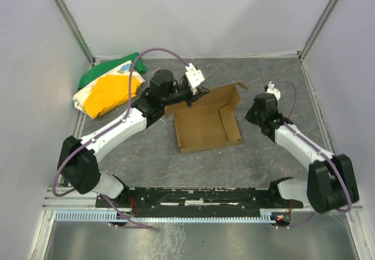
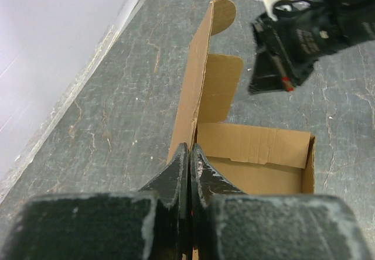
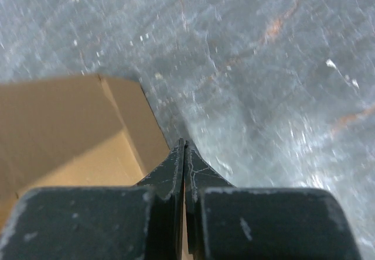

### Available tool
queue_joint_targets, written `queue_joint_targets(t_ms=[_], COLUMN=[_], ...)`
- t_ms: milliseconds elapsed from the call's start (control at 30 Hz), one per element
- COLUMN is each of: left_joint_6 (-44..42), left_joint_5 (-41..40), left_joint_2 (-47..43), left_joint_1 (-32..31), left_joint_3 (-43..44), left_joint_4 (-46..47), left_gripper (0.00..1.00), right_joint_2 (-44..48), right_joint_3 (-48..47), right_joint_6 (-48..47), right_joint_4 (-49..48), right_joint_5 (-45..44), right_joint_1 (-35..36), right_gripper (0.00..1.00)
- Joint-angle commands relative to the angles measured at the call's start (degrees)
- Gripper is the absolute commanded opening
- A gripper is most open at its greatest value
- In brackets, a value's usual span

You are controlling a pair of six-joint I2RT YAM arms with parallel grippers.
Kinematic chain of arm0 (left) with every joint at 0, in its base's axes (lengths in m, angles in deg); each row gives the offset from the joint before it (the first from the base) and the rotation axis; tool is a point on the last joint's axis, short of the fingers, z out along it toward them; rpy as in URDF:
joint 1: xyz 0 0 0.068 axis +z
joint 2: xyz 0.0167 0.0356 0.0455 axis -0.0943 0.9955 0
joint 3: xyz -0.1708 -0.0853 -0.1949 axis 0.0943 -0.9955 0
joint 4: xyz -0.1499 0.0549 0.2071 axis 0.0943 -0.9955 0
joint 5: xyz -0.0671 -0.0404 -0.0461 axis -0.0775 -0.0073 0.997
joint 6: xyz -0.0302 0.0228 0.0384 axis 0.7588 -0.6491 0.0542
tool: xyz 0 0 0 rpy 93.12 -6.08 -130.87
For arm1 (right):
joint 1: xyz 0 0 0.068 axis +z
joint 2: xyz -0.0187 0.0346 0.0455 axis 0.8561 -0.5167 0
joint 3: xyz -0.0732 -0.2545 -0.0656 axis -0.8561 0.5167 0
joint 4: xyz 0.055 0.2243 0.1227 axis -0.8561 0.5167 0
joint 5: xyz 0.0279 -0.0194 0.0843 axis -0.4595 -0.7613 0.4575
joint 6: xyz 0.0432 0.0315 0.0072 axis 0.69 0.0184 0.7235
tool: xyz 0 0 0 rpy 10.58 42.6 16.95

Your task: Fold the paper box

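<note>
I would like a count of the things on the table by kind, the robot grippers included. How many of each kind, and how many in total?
Cardboard: 1, the paper box
Cloth: 1, the cloth bundle
Grippers: 2, the left gripper and the right gripper
Total: 4

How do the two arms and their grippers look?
The left arm and right arm have white links and black joints, each with a purple cable. The left gripper and right gripper are black, with tapered, scuffed fingers.
</note>
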Motion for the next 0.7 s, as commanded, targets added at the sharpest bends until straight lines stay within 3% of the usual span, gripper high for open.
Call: queue_joint_targets(t_ms=[0, 367, 667], left_joint_6=[2.25, 3.47, 9.21], left_joint_5=[-1.28, -2.87, -5.9], left_joint_2=[1.71, 5.77, 8.73], left_joint_1=[0.08, 0.14, 0.14], left_joint_3=[-1.79, 3.62, 7.8], left_joint_4=[-4.55, -5.09, -0.34], left_gripper=[0.03, 0.03, 0.03], right_joint_2=[-6.71, -25.49, -23.76], right_joint_3=[-6.78, -21.23, -16.08], right_joint_6=[3.96, 0.72, -0.26], right_joint_4=[-10.46, -11.44, -12.42], right_joint_5=[9.21, 38.23, 38.04], right_joint_1=[-5.43, -7.61, -6.47], right_gripper=[0.01, 0.02, 0.02])
